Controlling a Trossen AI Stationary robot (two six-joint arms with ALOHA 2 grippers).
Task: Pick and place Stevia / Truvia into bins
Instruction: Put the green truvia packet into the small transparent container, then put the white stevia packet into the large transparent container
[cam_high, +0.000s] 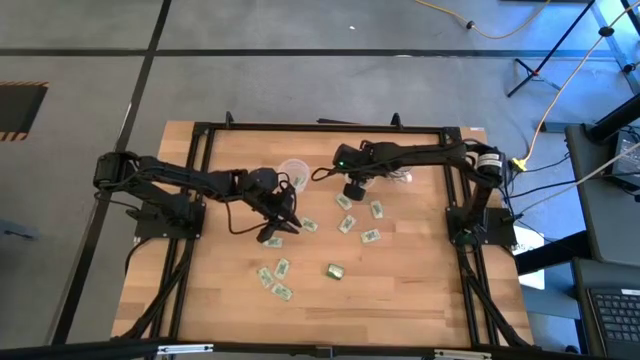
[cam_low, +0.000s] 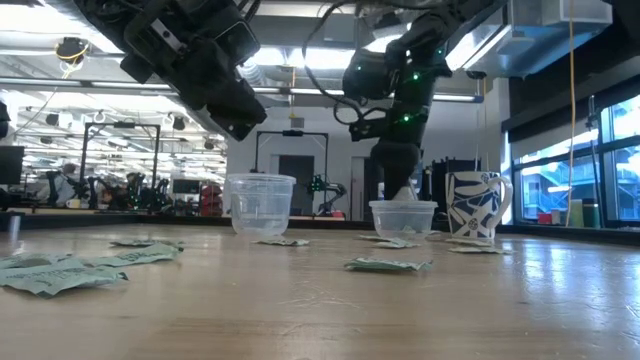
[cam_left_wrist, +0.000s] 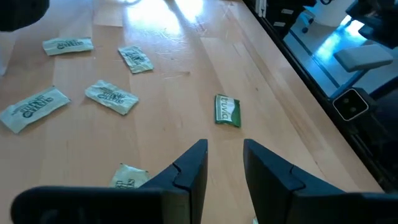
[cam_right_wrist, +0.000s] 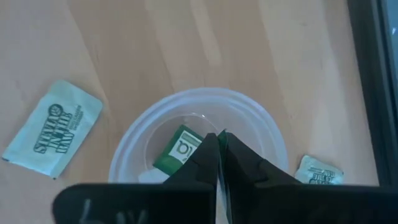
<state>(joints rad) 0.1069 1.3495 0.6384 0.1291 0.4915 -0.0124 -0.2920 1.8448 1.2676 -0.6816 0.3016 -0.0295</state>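
Green-and-white sachets (cam_high: 347, 224) lie flat and scattered on the wooden table. A taller clear cup (cam_high: 292, 172) stands near the far middle. A lower clear cup (cam_right_wrist: 130, 146) sits right under my right gripper (cam_right_wrist: 217, 135), with a green sachet (cam_right_wrist: 177, 149) on its bottom. That gripper is shut on a thin white sachet seen edge-on. My left gripper (cam_left_wrist: 225, 148) hovers open and empty above the table. A green sachet (cam_left_wrist: 227, 111) lies just ahead of it, with pale ones (cam_left_wrist: 112, 96) beside. My right gripper pinches a thin white sachet (cam_right_wrist: 219, 186) between its two fingers, coming from above and pointing down into the low cup's mouth. Only the sachet's edge shows between the fingers. In the low view its lower end (cam_low: 404, 192) hangs at the cup's rim.
A patterned mug (cam_low: 478, 205) stands just right of the low cup (cam_low: 403, 217). More sachets lie near the front left (cam_high: 275, 280), and one green one sits alone (cam_high: 335, 270). Black frame rails (cam_high: 200, 180) border the table on its left, right and far sides.
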